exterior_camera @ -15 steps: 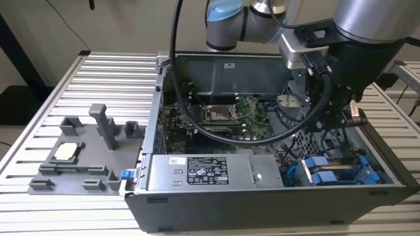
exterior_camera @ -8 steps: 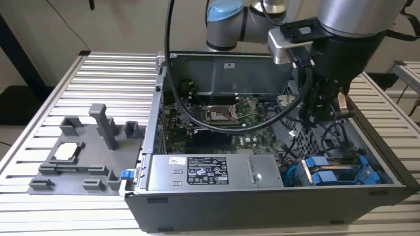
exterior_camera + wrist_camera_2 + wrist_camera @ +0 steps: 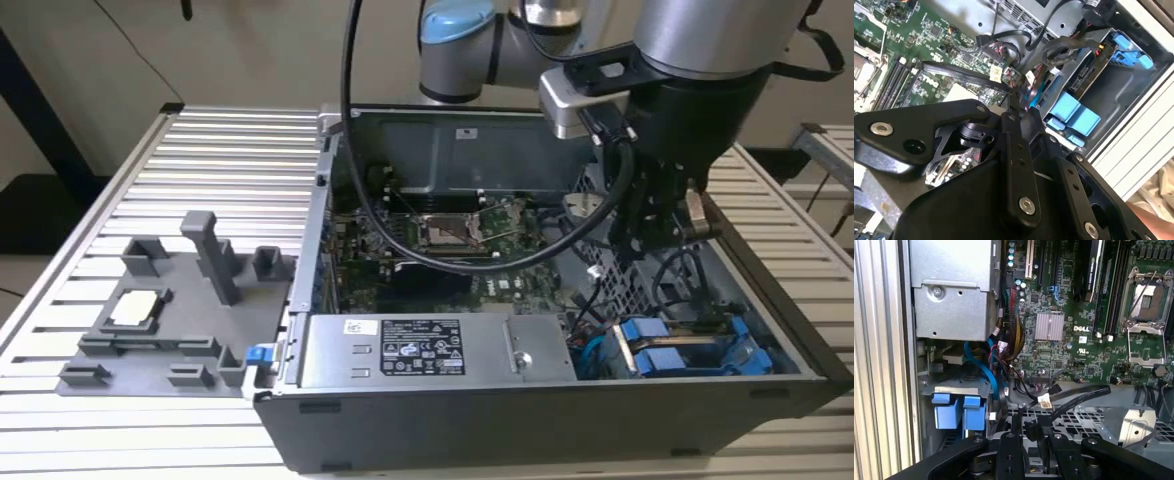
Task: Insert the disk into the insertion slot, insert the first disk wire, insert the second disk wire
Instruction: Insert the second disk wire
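Power-supply box sticker (image 3: 420,347): black, with rows of small white print and round marks in the exterior view; none of it was legible.
Small sticker (image 3: 358,326): white, at the same box's top corner; it bore dark print that was unreadable.
Rear wall sticker (image 3: 469,133): pale, with print too fine to tell.
Motherboard (image 3: 1054,360): carried a white maker's logo (image 3: 1083,328) beside the finned heatsink (image 3: 1049,326) in the first wrist view.
Cable tag (image 3: 1044,399): white, with tiny illegible black characters.
Disk (image 3: 1085,75): fine pale print on its dark face, illegible.
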`<state>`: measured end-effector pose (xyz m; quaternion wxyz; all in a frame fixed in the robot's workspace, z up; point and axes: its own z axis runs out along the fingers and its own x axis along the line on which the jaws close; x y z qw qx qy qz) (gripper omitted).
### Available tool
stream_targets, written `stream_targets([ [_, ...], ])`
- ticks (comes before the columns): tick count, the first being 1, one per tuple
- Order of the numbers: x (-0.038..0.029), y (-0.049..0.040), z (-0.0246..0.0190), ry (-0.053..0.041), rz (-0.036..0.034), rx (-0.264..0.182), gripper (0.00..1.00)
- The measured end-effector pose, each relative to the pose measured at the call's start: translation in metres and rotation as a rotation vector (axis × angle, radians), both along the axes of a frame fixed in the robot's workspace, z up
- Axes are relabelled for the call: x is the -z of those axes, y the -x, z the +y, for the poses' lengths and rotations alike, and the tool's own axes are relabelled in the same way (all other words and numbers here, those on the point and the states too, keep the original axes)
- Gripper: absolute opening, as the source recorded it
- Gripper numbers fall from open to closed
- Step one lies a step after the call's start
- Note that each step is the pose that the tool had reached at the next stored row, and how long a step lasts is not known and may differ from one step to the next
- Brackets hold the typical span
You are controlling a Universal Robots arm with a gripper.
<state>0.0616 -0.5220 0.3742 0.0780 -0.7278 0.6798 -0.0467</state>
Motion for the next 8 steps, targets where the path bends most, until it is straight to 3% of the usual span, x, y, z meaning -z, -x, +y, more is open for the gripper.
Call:
stream_targets([
  [5,0.0039,0.0015,0.0012,0.0004,-0.0139,-0.003,0.27],
  [8,0.0044,0.002,0.0013,0.0007,-0.0165,-0.004,0.27],
])
